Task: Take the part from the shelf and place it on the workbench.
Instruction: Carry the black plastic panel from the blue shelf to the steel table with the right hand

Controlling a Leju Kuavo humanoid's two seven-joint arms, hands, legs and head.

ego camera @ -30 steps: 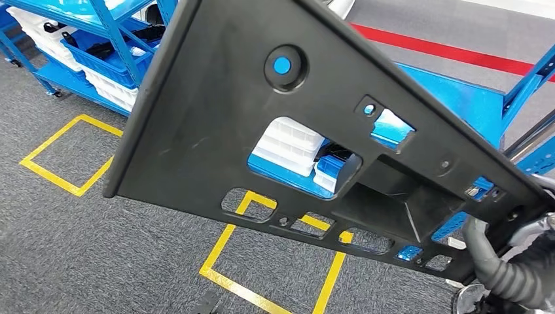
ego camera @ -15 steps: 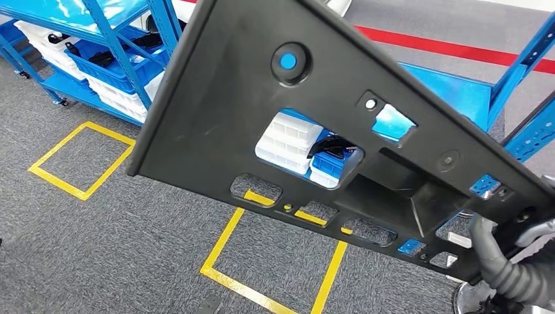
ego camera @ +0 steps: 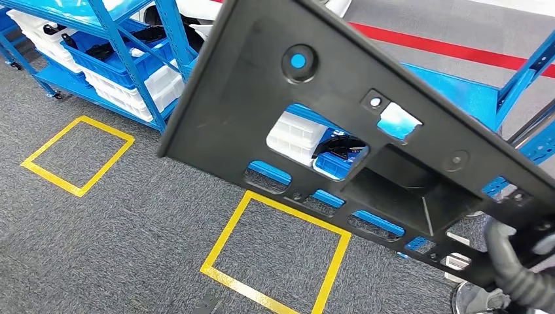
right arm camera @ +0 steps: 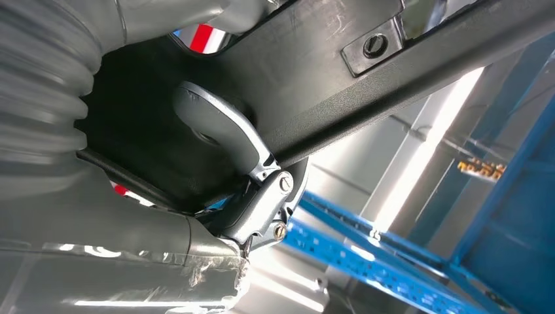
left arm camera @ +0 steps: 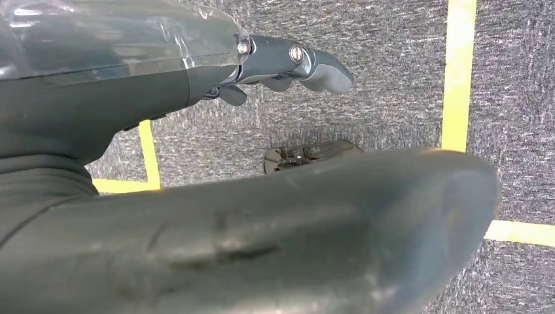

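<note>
Part [ego camera: 262, 98], a black panel, is gripped at its lower corner by right hand [right arm camera: 222, 144]; left hand [left arm camera: 281, 65] is spread over carpet [ego camera: 98, 248].

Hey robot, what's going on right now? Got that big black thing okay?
Right hand grips black panel at its lower corner. Left hand holds nothing, over the carpet. Panel in the air, not yet on a workbench. Blue shelves close behind it.
</note>
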